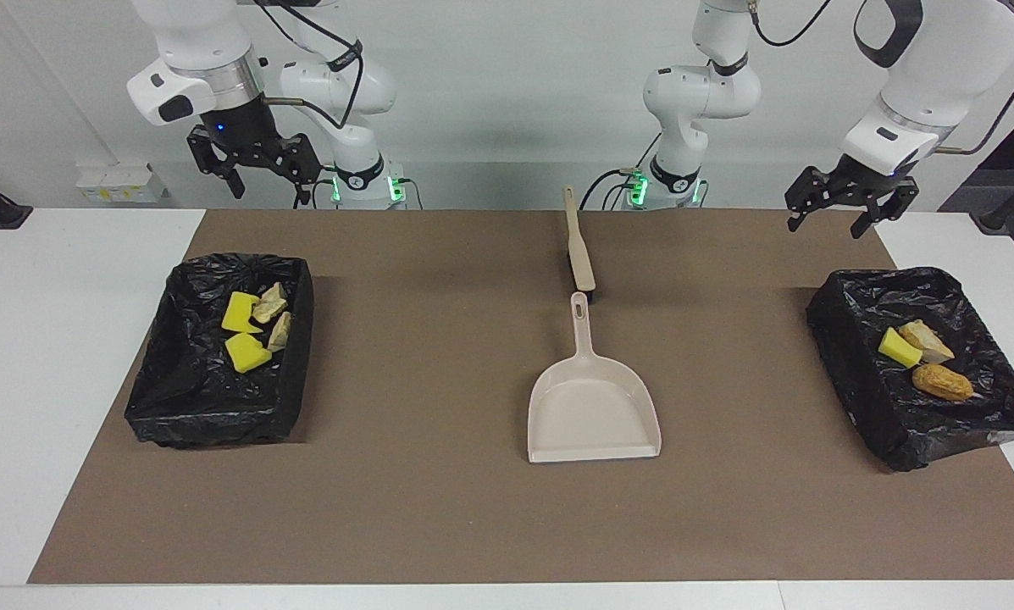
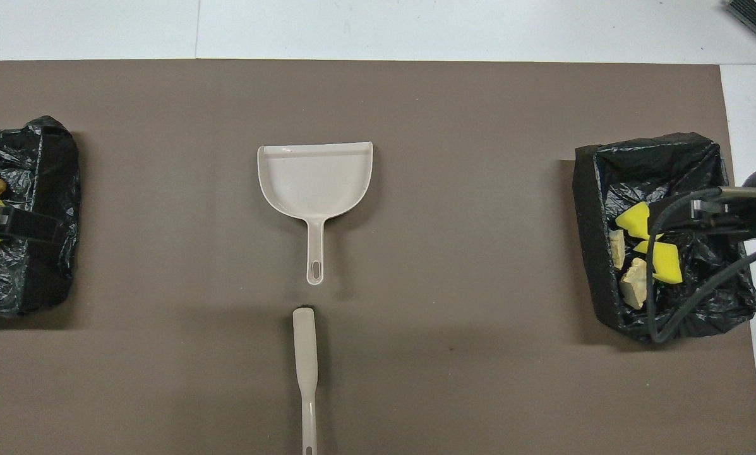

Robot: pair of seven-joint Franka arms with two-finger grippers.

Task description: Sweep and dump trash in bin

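Observation:
Trash lies in two black-lined bins. The bin [image 1: 193, 398] at the right arm's end holds yellow sponge bits [image 1: 246, 352] and beige chunks [image 1: 279, 332]. The bin [image 1: 888, 424] at the left arm's end holds a yellow sponge [image 1: 899, 347], a beige chunk [image 1: 926, 341] and a brown roll [image 1: 942, 382]. My left gripper [image 1: 837, 222] hangs open and holds nothing, high over the mat's edge by that bin. My right gripper [image 1: 257, 174] is open too and raised near its base.
A beige dustpan [image 1: 591, 407] lies mid-mat with its handle toward the robots. A beige brush [image 1: 579, 250] lies in line with it, nearer to them. Brown mat [image 2: 453, 303] covers the white table between the bins.

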